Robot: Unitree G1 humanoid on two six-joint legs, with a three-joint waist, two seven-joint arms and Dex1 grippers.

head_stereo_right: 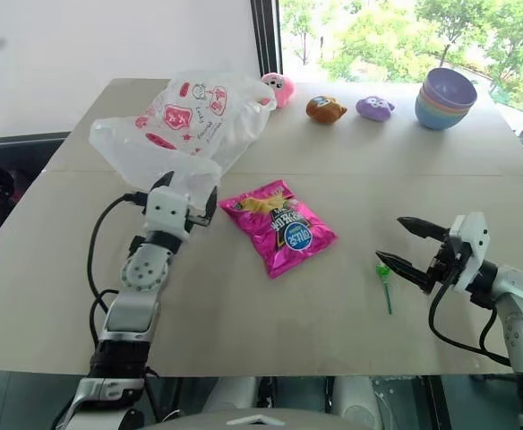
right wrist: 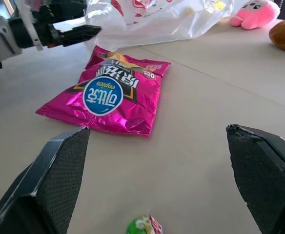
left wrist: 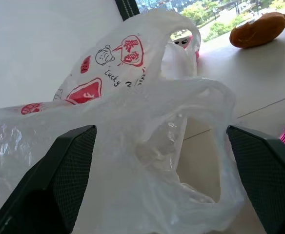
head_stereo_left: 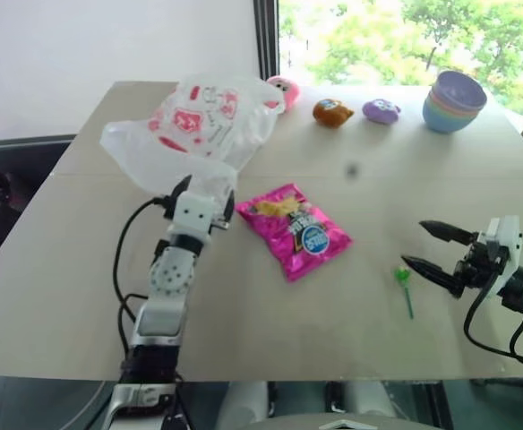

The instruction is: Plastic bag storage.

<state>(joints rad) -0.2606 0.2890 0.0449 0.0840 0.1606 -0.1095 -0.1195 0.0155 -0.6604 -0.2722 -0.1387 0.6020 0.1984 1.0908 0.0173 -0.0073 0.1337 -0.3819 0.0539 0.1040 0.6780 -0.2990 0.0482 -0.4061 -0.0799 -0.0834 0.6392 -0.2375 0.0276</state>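
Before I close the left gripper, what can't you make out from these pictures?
- Contact: from the eye views the left gripper has its fingertips hidden against the bag; the left wrist view shows film between the open fingers, touching or not unclear.
- Bag contents: crinkled film hides them.
- Pink toy: partly behind the bag.
- Bag print: too small to read fully.
- Lollipop: cut off by the right wrist view's edge.

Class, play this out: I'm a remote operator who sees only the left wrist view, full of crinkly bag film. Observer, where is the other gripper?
Observer: The right gripper hangs open above the table, apart from the plastic bag.
Operator: What lies near it?
Observer: A green lollipop just under its fingertips.
Operator: Anything between the arms?
Observer: A pink snack packet, flat on the table, beside the open left gripper.
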